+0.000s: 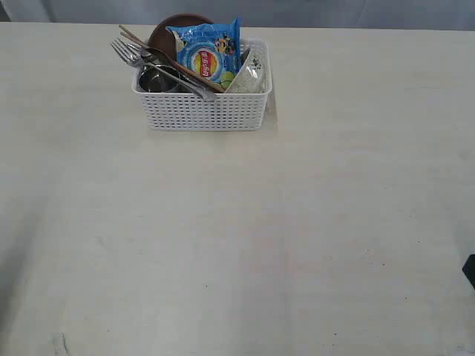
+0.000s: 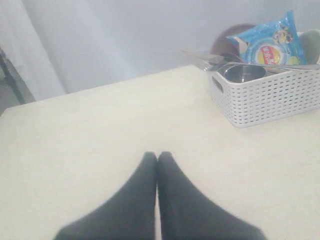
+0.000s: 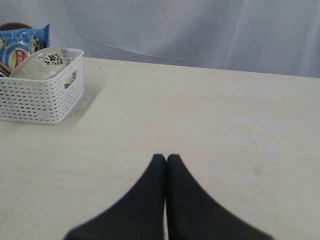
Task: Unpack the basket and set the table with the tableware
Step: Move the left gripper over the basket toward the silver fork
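Pale cream table [image 1: 297,245] with faint grain and dark specks, grey curtain behind. Setting area in front of the basket has nothing laid on it.

Basket [image 1: 202,110]: one white perforated bin, far side of the table, a bit left of centre in the exterior view. Fully packed, nothing out yet.

Step, my read: the very start, unpacking not begun. Both arms are well apart from the basket and neither reaches into the exterior view, bar a dark sliver at its right edge that I can't identify.

Left gripper [image 2: 157,156]: fingers pressed together, holding nothing, well above bare table. Right gripper [image 3: 166,157]: same, tips meeting, empty.

Next move likely needs: open one gripper, come in from above, take something that sticks up first. The utensil handles lie crossed over the cup, so probably clear those before the cup.

Count, as far as visible:
- 1 steel cup [image 1: 156,80], left end of basket
- 1 fork [image 1: 125,52], tines past the left rim
- 1 brown plate [image 1: 165,33], on edge at the back
- 1 off-white bowl [image 1: 249,74], tipped, right end
- 1 blue chip bag [image 1: 210,50], upright in the middle
- chopsticks [image 1: 137,38], look like a pair
- knife and wooden spoon: bundled with the fork, can't separate them cleanly
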Available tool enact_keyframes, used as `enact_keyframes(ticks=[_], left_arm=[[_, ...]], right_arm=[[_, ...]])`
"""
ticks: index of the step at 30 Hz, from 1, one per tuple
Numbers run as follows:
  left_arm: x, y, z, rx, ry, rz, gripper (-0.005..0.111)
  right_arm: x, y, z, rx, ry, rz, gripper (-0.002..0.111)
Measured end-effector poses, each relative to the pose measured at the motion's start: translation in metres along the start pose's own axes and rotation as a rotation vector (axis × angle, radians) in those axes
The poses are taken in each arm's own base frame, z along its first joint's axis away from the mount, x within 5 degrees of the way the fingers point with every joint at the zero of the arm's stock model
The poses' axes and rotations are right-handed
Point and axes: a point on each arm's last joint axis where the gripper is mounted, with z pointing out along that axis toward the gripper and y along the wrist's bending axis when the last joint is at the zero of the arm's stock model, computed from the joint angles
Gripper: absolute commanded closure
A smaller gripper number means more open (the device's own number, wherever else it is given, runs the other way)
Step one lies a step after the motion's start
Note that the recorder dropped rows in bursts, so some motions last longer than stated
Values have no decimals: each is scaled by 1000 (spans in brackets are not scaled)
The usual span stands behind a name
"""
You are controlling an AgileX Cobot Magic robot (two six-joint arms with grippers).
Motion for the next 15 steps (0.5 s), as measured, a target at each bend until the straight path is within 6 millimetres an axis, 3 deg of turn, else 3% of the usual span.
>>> enact_keyframes(ticks=[11, 15], left_arm=[[-2, 2, 0, -18, -19, 56, 107], [-19, 1, -2, -22, -210, 81, 107]], right_arm=[[0, 0, 0, 0, 0, 0, 109], [0, 0, 0, 0, 0, 0, 109]])
